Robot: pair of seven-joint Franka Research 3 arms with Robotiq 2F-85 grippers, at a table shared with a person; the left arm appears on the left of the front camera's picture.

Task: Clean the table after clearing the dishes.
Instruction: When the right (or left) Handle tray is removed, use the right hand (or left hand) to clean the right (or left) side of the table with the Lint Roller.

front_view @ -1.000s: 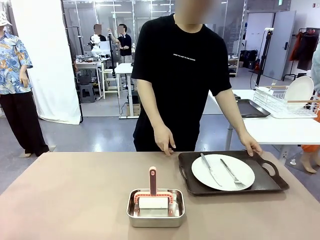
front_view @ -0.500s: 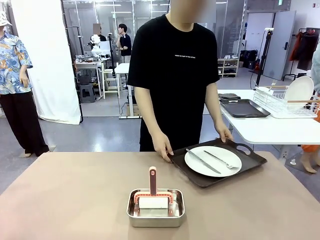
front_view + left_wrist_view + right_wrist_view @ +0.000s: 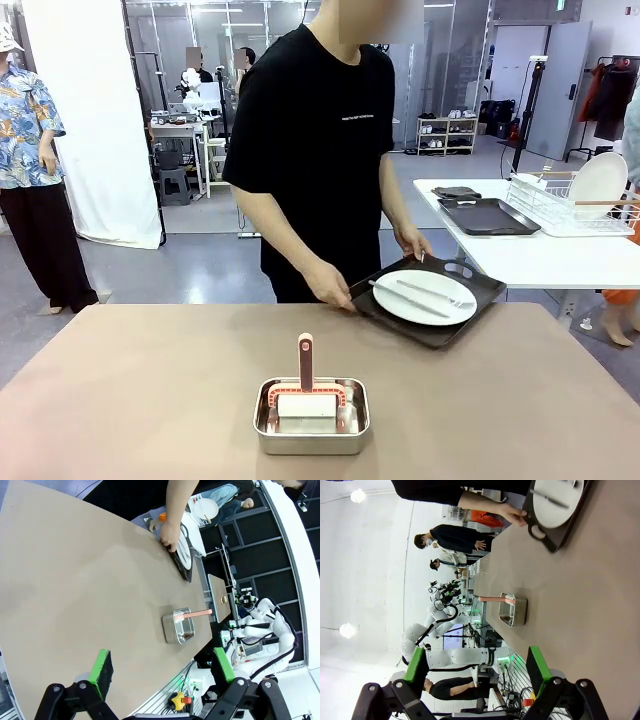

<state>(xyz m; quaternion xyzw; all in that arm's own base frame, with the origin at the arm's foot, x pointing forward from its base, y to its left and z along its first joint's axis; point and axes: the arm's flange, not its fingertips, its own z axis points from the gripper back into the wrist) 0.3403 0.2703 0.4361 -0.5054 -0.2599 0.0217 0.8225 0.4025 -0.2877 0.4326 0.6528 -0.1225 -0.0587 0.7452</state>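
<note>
We saw the wide desk with the plain matte taupe-brown top (image 3: 150,380) bare across most of its surface, and a person in a black T-shirt (image 3: 320,150) stood at its far side. That person held a dark rectangular handled tray (image 3: 487,292) at a tilt over the desk's far right edge, and it looked lifted clear of the top. One hand (image 3: 330,285) gripped the tray's left end and the other hand (image 3: 412,243) its far side. A round white plate (image 3: 425,297) lay on the tray, with a metal knife (image 3: 410,300) and a metal fork (image 3: 435,292) lying side by side across it. At the near middle of the desk sat a shiny rectangular steel pan (image 3: 311,442), and inside it rested a white roller (image 3: 307,405) whose pink handle (image 3: 305,362) stood upright above the rim. Far right, apart from the desk, stood a smaller white-topped table (image 3: 560,262) carrying a second dark tray (image 3: 490,215) and a white wire rack (image 3: 560,205) with a large white dish (image 3: 598,182) propped in it. In the left wrist view the left tool (image 3: 162,666) hung released above the desk, its green pads spread wide with nothing between them. In the right wrist view the right tool (image 3: 476,665) was likewise released and empty, well apart from the pan and the tray.
</note>
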